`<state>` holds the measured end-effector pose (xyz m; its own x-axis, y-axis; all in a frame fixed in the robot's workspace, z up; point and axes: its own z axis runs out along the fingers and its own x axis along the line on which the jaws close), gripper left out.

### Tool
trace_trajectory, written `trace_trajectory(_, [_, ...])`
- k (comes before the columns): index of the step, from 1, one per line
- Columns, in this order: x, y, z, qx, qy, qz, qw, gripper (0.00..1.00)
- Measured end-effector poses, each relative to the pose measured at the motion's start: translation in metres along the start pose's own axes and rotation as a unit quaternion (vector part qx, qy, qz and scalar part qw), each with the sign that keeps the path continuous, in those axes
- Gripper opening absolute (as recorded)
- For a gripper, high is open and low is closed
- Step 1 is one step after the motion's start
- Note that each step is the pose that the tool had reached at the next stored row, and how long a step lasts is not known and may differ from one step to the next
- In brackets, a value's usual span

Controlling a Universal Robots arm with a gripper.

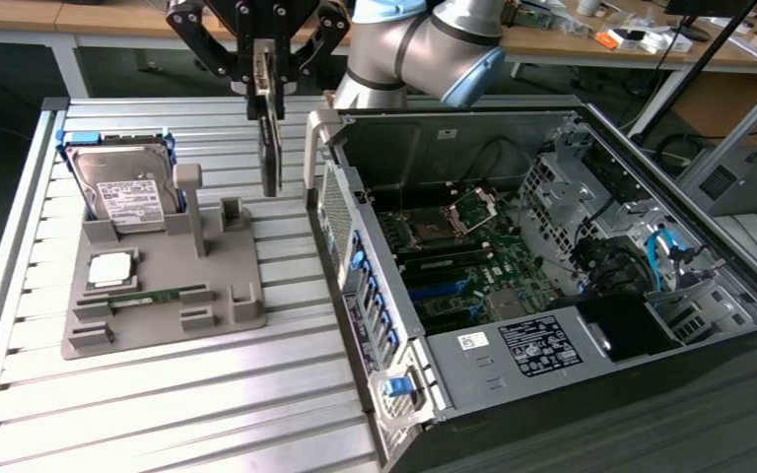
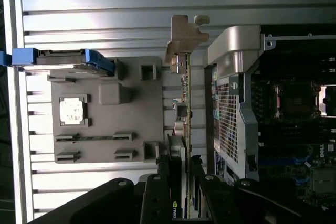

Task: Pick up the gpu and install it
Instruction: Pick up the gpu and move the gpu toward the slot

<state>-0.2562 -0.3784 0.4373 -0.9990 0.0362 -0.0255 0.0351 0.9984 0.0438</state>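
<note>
The black-fingered tool (image 1: 268,71) is clamped on the top edge of the gpu (image 1: 271,148), a thin, dark, flat circuit card with a pale metal end bracket. The card hangs upright and edge-on, clear of the slatted aluminium tabletop (image 1: 155,394). In the exterior view it sits at about eleven o'clock. From the card, the grey moulded parts holder (image 1: 169,296) lies toward seven o'clock. The open black and silver computer case (image 1: 550,266) stands just beside the card toward four o'clock. In the wrist view the tool (image 2: 180,182) grips the gpu (image 2: 182,90) between holder and case.
</note>
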Motion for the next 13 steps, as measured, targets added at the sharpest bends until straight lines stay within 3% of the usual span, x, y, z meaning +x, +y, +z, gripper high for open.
trace_trajectory(6, [-0.004,0.0,0.0001,0.0,0.0,0.0,1.0,0.27])
trace_trajectory(13, [-0.017,0.0004,0.0005,0.0,0.0,0.0,1.0,0.27])
